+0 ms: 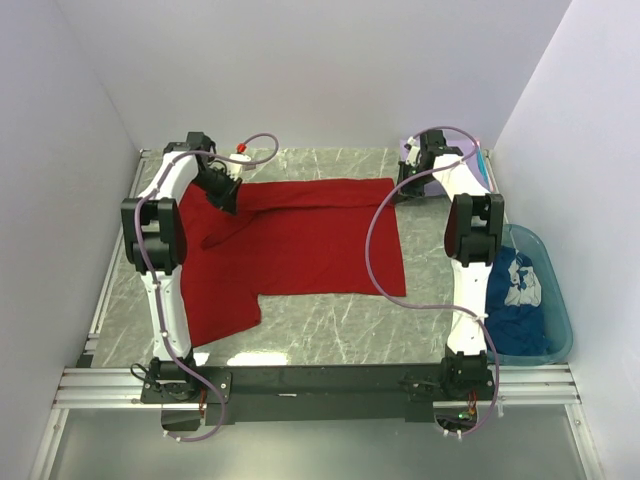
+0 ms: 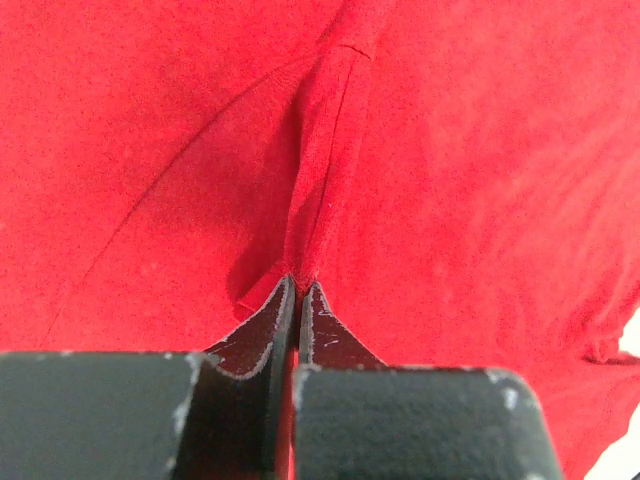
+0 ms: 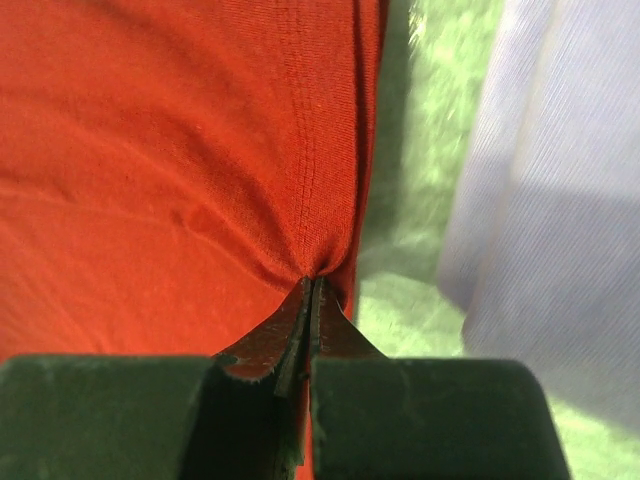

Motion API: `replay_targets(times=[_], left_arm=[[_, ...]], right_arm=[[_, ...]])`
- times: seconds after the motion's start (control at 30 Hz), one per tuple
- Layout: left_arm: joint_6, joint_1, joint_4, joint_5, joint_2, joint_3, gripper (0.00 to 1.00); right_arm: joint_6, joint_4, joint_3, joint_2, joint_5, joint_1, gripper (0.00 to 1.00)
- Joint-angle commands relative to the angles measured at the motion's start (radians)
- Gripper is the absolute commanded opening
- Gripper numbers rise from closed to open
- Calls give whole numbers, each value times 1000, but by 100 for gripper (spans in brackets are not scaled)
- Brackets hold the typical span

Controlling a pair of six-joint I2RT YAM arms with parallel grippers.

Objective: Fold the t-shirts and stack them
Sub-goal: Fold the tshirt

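Red t-shirt (image 1: 300,240) lies spread flat on the table (image 1: 330,330), its far edge between the two arms. Soft, light, limp cloth; it will probably sag and drag, so hems and seams are the best holds. Left gripper (image 2: 298,285) is clamped on a pinched-up fold by a seam. Right gripper (image 3: 313,283) is pinched tight on the stitched hem edge, with the lavender shirt (image 3: 560,200) just beside.

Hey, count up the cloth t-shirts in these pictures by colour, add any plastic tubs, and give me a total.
Red: 1, the plain bright red cloth t-shirt
Lavender: 1, the plain lavender cloth t-shirt
Dark blue: 1, the dark blue cloth t-shirt with white print
Teal: 1, the translucent teal plastic tub
Bright blue: 1, the bright blue cloth t-shirt under the lavender one
Total: 5
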Motion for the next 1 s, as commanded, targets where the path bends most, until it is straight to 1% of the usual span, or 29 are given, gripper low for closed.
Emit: replay_targets(times=[0.0,0.27,0.43,0.53,0.57,0.6,0.63,0.67,0.7,0.73,0.77,0.83,0.87,0.97], left_arm=[[51,11,-57,5,-92,10,0],[93,11,-85,-12,-127,-39,0],[93,11,-64,-32,-127,-99,0],[101,-1,-35,-73,-133,-138,1],[101,-6,-25,-73,-133,-149,3],[93,-9,-21,-92,-136,-157,10],[88,-10,-16,-89,-139,-165,25],[79,-3,-16,-86,-142,-162,32],[65,7,-24,-61,-147,-159,37],[59,11,-33,-49,-149,-142,43],[53,54,-48,-35,-144,-128,45],[27,91,-90,-9,-135,-85,48],[21,130,-105,-3,-130,-71,48],[9,194,-140,16,-132,-71,48]], right_arm=[[-13,-20,-23,-103,-25,-3,0],[-37,-51,-34,-102,-8,-1,0],[-54,-59,-48,-88,13,6,0],[-69,-63,-57,-82,18,11,0],[-73,-66,-54,-76,19,11,0],[-77,-77,-50,-73,22,14,4],[-80,-86,-37,-68,24,17,12],[-98,-94,-33,-65,26,19,35],[-111,-108,-30,-68,29,19,49],[-129,-114,-25,-73,20,19,57],[-138,-122,-22,-82,10,19,69],[-158,-142,-20,-96,-33,20,75],[-168,-146,-19,-111,-49,20,78],[-207,-162,-17,-134,-120,31,78]])
